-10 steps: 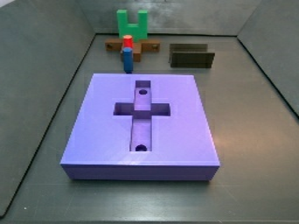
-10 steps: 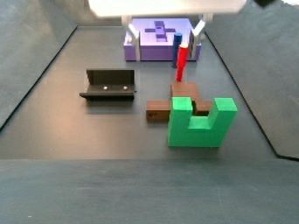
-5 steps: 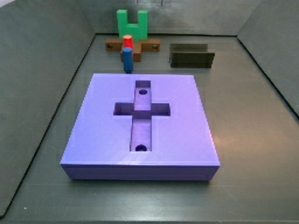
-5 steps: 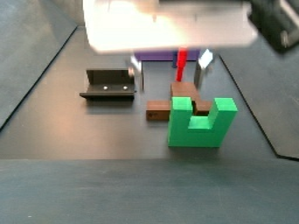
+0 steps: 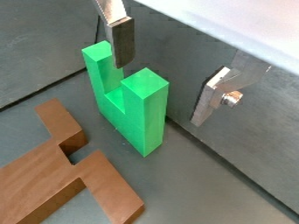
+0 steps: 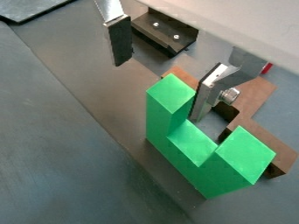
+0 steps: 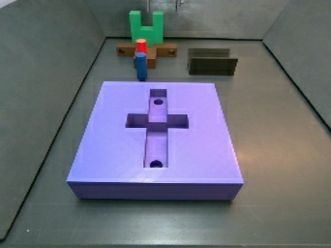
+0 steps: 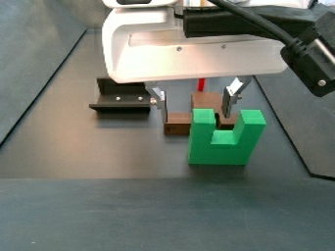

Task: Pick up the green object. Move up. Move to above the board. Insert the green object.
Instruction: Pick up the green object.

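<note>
The green object (image 8: 222,137) is a bright green U-shaped block standing prongs-up on the dark floor; it also shows in a side view (image 7: 146,26) and in both wrist views (image 5: 122,96) (image 6: 193,144). My gripper (image 8: 197,98) is open and empty, low over the block's back. In the wrist views the gripper (image 5: 167,70) (image 6: 163,66) has its silver fingers (image 6: 212,87) (image 5: 121,39) apart, with one prong beside a finger. The purple board (image 7: 158,136) with its cross-shaped recess lies in the foreground of a side view, apart from the block.
A blue post and a red one stand by a brown cross-shaped piece (image 5: 65,171) right behind the green block. A dark olive open box (image 8: 121,96) sits to one side. Grey walls enclose the floor.
The gripper has come down and nearer to the green block over the last second, and its fingers are still higher than the block's top. Nothing else has moved.
</note>
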